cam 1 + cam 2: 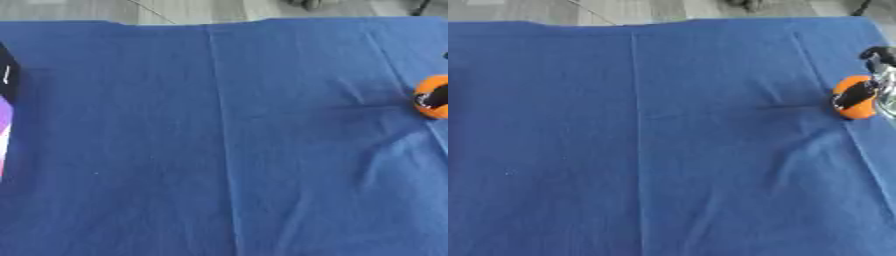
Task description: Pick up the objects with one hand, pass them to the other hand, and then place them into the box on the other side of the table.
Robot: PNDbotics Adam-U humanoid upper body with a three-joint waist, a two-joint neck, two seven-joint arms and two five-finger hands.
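I see the orange object (853,97) at the table's far right edge on the blue cloth (667,150), so my right hand is nearer by my judgement. Only my right hand shows; the left one's state I can't tell.

A table covered by a blue cloth (219,150) fills both views; the cloth is creased, with one long fold line running from far to near. An orange ball (853,97) lies on it at the right edge. At the left edge lies a black and purple thing (5,107), mostly out of view.
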